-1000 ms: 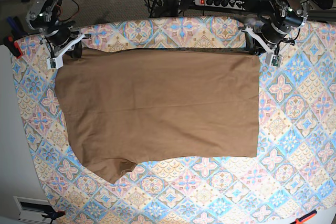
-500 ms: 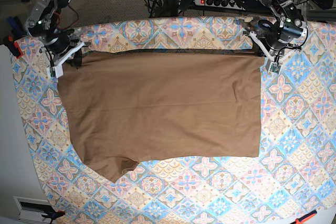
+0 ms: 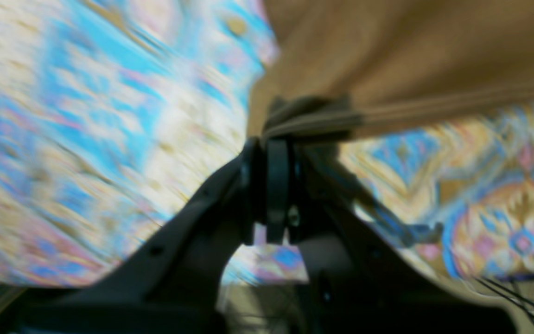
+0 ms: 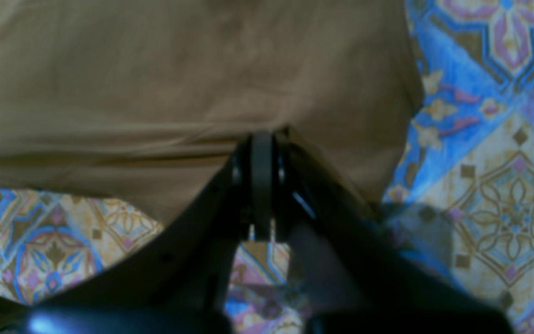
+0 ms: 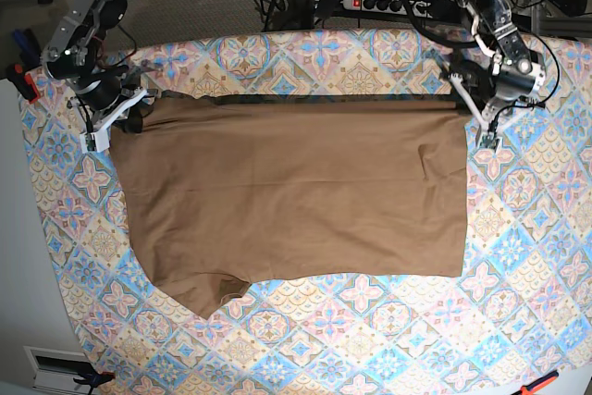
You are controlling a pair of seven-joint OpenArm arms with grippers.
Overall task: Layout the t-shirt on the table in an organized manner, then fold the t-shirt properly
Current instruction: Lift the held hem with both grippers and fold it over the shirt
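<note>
At far table (image 5: 324, 48) edge, both arms raised — left tool (image 5: 460, 104), right tool (image 5: 129, 122) clamped on t-shirt (image 5: 296, 196) corners.

No text, label, brand, number or sign can be read anywhere.

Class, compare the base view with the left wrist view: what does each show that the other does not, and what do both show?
Only the base view shows the whole t-shirt, the right gripper and a power strip. Only the left wrist view shows the left gripper shut on bunched fabric at the shirt's corner. Both show tan shirt on the patterned table.
</note>
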